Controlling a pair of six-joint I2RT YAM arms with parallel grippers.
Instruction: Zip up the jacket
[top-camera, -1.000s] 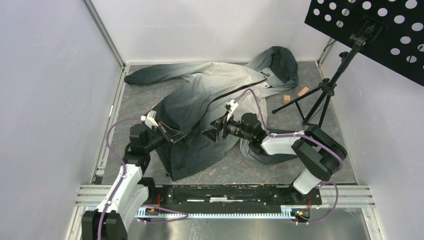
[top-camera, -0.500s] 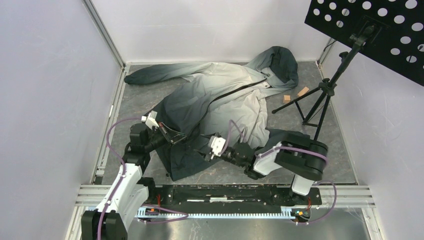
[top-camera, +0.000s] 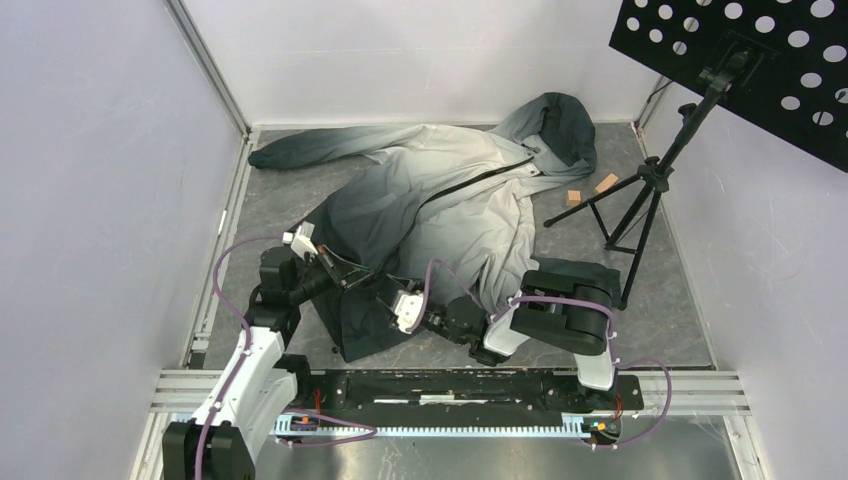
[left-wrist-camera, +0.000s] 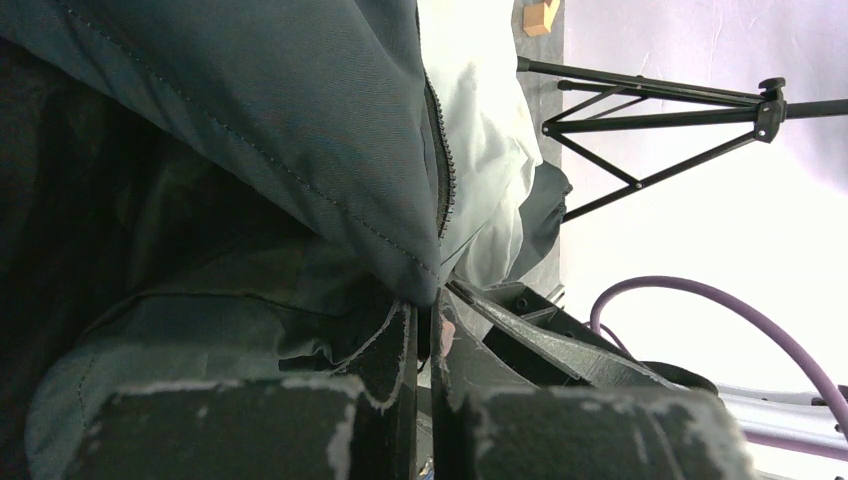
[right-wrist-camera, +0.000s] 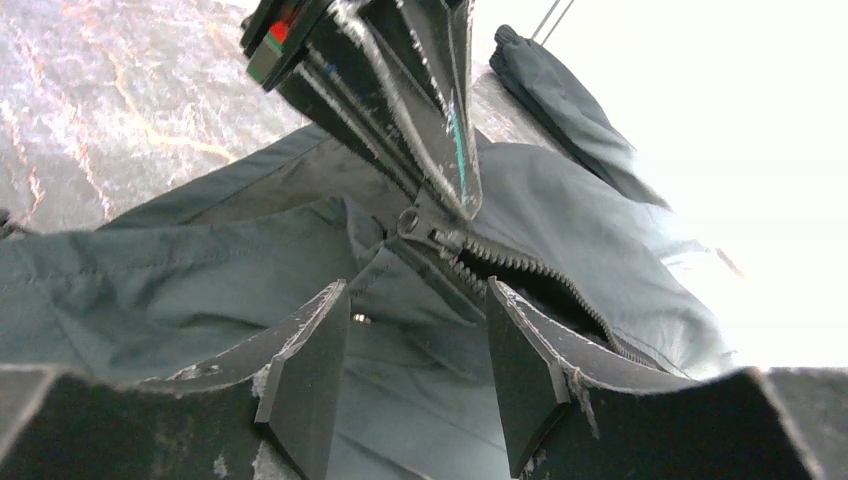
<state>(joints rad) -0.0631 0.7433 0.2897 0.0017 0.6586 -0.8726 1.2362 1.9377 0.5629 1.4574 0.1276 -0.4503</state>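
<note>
The jacket (top-camera: 450, 190) lies spread on the table, hood at the far right and dark hem near the arms. Its dark zipper (top-camera: 470, 182) runs open down the front. My left gripper (top-camera: 352, 278) is shut on the hem corner beside the zipper's lower end, as the left wrist view (left-wrist-camera: 425, 310) shows. My right gripper (top-camera: 383, 296) is open and empty just right of it, low over the hem. In the right wrist view my right gripper (right-wrist-camera: 415, 290) frames the zipper slider (right-wrist-camera: 410, 222) and the teeth (right-wrist-camera: 530, 270), with the left gripper's fingers (right-wrist-camera: 420, 120) just beyond.
A black tripod stand (top-camera: 640, 190) with a perforated panel (top-camera: 740, 60) stands at the right. Two small wooden blocks (top-camera: 590, 188) lie by the hood. White walls enclose the table on three sides. The jacket's sleeve (top-camera: 320, 145) stretches to the far left.
My right arm has swung from over the jacket's middle down and left to the hem, next to the left gripper. The left gripper has held still on the hem.
</note>
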